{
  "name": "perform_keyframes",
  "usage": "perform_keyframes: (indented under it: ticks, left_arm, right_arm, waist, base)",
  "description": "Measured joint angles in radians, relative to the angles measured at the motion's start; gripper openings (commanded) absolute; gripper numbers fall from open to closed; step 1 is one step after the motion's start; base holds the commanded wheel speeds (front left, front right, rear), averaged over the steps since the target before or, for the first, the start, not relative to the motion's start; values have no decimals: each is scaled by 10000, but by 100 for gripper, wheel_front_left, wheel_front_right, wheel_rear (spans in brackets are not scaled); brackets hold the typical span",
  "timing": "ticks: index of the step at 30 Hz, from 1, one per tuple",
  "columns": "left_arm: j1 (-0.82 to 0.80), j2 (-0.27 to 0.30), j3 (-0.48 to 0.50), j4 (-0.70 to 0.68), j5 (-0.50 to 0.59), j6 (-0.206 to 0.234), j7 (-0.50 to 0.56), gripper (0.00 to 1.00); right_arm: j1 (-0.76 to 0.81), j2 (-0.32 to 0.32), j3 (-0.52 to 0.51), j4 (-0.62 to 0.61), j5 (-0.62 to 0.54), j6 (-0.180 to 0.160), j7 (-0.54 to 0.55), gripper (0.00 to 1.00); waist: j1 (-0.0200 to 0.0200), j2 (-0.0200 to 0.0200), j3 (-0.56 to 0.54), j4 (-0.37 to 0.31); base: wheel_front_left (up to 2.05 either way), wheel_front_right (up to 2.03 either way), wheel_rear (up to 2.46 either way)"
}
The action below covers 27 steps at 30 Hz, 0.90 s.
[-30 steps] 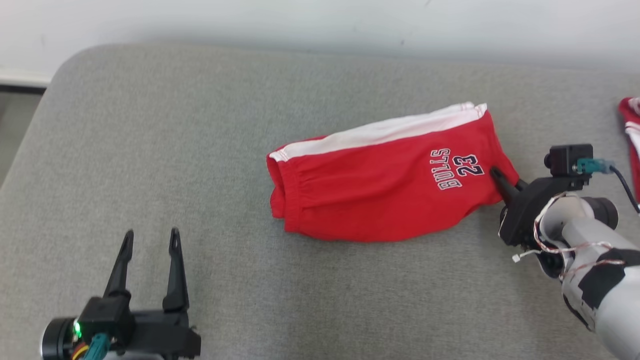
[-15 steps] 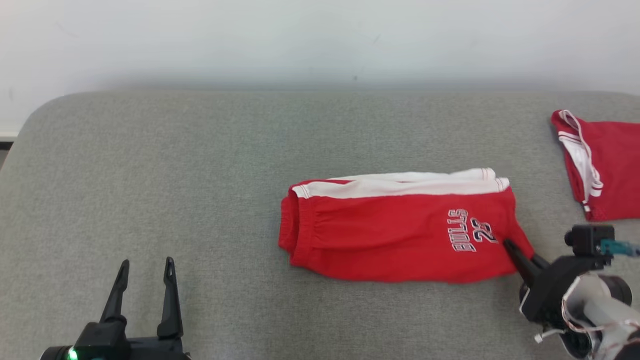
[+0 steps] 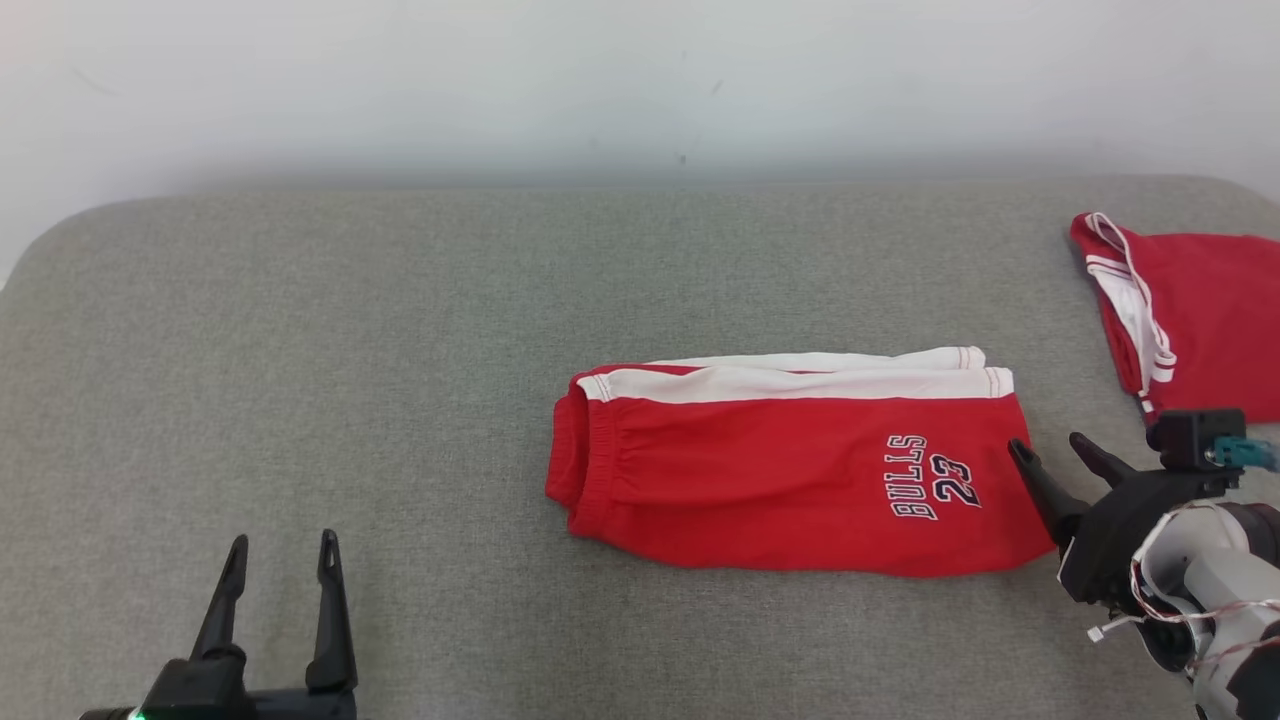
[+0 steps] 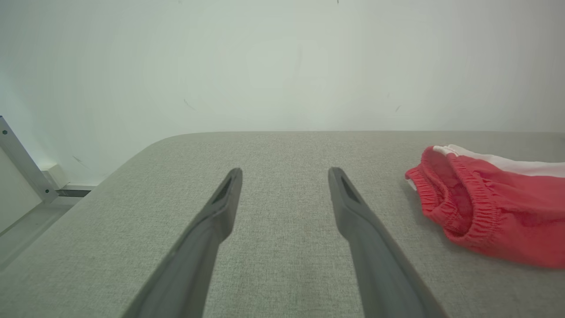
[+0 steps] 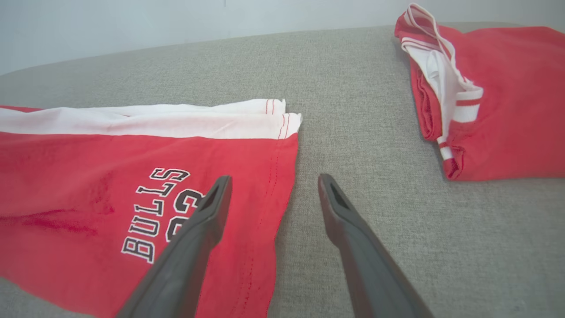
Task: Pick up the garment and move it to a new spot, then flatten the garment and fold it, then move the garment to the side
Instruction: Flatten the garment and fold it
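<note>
Garment (image 3: 790,470), a pair of red shorts with a white side stripe and "BULLS 23" printed near one leg, lies flat on the grey table (image 3: 400,300). It is just ahead of the right end effector (image 3: 1047,442), toward its inner side, and well off to the right of the left end effector (image 3: 282,540). The leg hem is the end nearest the right end effector, and the elastic waistband points toward the left one.

The right end effector has its two fingers spread apart with nothing between them. In its wrist view one finger hangs over the hem corner by the lettering and the other over bare table just beside the edge. I cannot tell whether the first touches the cloth. The left end effector is spread wide too, holding nothing, over bare table.

As to progress, the shorts look folded once along their length: two white stripe edges sit stacked along the far side, and the cloth is smooth. So the pick-up, flattening and fold appear done. What seems left is the shift to the side, since the garment sits about mid-table. A second red garment (image 3: 1200,320), also folded, lies beyond the right end effector's outer side. Whether the present spot already counts as the side, the pictures do not settle.
</note>
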Motion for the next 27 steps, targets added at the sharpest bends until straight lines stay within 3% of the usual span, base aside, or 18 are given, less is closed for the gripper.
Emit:
perform_keyframes:
  ticks: [8, 16, 17, 18, 19, 27]
  left_arm:
    - [-378, -50, -364, 100, 67, -46, 0, 100]
    - [-516, -23, -497, 374, 265, -79, 0, 100]
    - [-527, -21, -493, 405, 263, -82, 0, 100]
    - [-528, -21, -485, 422, 263, -84, -2, 100]
    - [-527, -21, -464, 451, 263, -84, 0, 100]
    - [-386, -10, -268, 587, 226, 6, -2, 100]
  right_arm:
    - [-659, 888, -155, 1856, -190, 0, 767, 100]
    - [-841, 1267, 21, 2173, -102, -2, 1024, 100]
    - [-852, 1315, 50, 2167, -69, -13, 1108, 89]
    - [-857, 1350, 86, 2155, -21, -29, 1172, 33]
    - [-860, 1381, 119, 2151, 13, -29, 1233, 0]
    - [-851, 1411, 125, 2514, 401, -13, 1348, 0]
  waist:
    - [0, 1, 294, 366]
    - [1, 1, 427, 547]
    - [1, 0, 413, 551]
    - [1, 1, 393, 550]
    - [0, 1, 369, 547]
    - [1, 1, 94, 461]
  base:
    - [0, 0, 0]
    - [0, 0, 0]
    - [0, 0, 0]
    - [0, 0, 0]
    - [0, 0, 0]
    - [0, 0, 0]
